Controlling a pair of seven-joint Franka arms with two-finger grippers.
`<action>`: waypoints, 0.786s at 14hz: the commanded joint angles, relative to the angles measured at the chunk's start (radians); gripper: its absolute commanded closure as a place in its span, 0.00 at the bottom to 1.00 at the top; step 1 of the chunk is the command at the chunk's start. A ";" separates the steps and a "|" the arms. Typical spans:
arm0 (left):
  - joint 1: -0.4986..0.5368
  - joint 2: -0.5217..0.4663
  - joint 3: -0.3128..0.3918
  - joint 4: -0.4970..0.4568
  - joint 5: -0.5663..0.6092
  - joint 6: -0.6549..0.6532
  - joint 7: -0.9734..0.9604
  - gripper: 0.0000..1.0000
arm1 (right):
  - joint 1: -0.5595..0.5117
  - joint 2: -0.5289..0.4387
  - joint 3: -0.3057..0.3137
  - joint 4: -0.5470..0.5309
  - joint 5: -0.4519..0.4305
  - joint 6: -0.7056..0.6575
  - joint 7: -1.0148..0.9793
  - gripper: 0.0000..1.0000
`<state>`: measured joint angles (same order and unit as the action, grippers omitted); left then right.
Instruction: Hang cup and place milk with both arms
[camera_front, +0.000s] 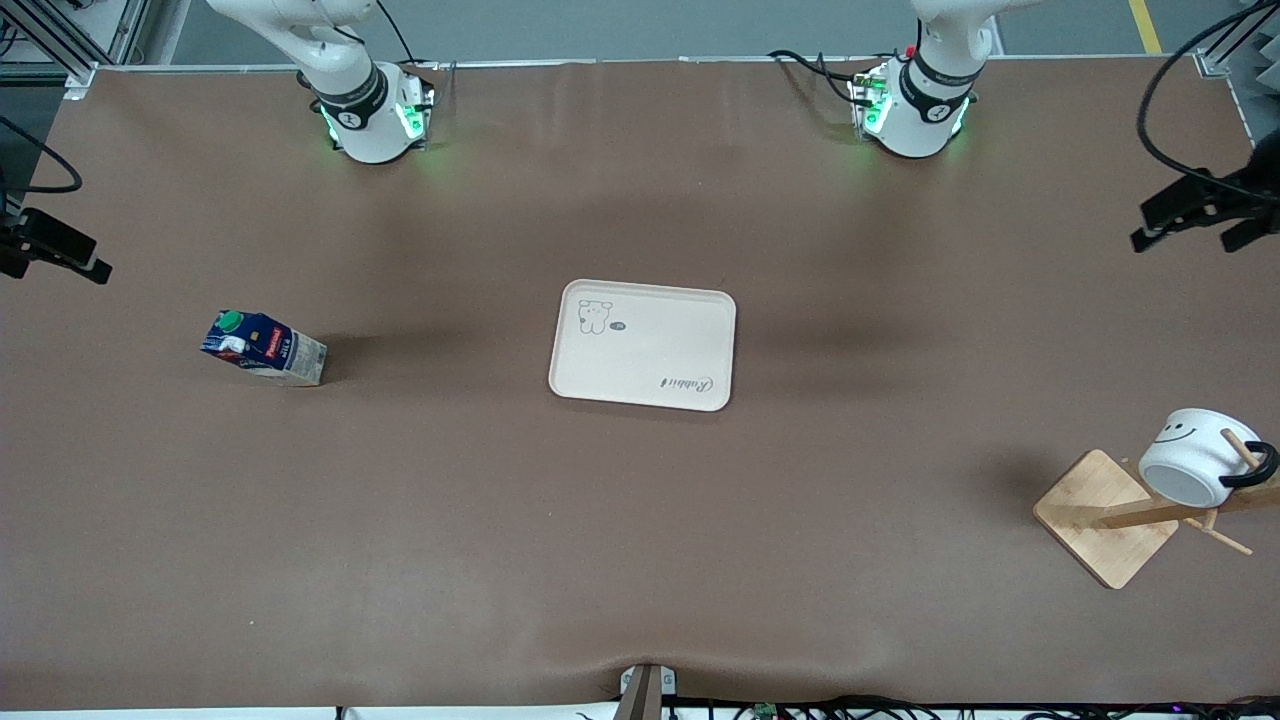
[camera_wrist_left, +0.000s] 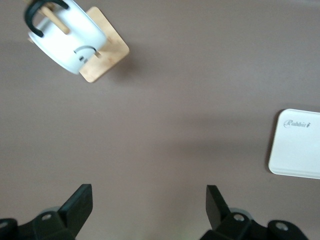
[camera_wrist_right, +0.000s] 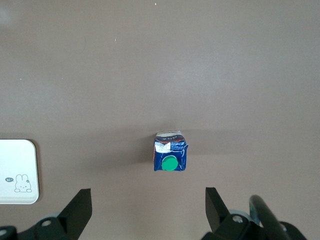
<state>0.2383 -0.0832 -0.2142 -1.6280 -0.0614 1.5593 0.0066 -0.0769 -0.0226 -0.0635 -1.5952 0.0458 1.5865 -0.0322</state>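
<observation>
Cup (camera_front: 1192, 457) hung on rack (camera_front: 1105, 517); milk (camera_front: 263, 347) outstanding.
My right gripper (camera_wrist_right: 145, 207), spread and unloaded, hovers apparently almost directly over the upright carton; left gripper (camera_wrist_left: 149, 202) likewise spread, moving.

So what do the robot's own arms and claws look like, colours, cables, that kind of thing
Both arms are glossy white with black joint rings: the right arm and the left arm. Each base glows green, and black cables trail from it. The left claw and the right claw each have two flat black fingers on a black body with small round screws.
</observation>
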 joint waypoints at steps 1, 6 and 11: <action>0.007 -0.029 -0.034 0.005 0.017 -0.033 -0.042 0.00 | -0.014 -0.019 0.010 -0.014 -0.006 0.006 -0.008 0.00; 0.007 -0.047 -0.062 0.011 0.032 -0.068 -0.043 0.00 | 0.002 -0.019 0.016 -0.012 -0.052 0.007 -0.011 0.00; 0.004 -0.032 -0.082 0.040 0.092 -0.067 -0.043 0.00 | 0.009 -0.019 0.016 -0.012 -0.060 0.009 -0.011 0.00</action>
<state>0.2371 -0.1228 -0.2738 -1.6161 0.0074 1.5093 -0.0306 -0.0696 -0.0226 -0.0487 -1.5952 0.0017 1.5903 -0.0334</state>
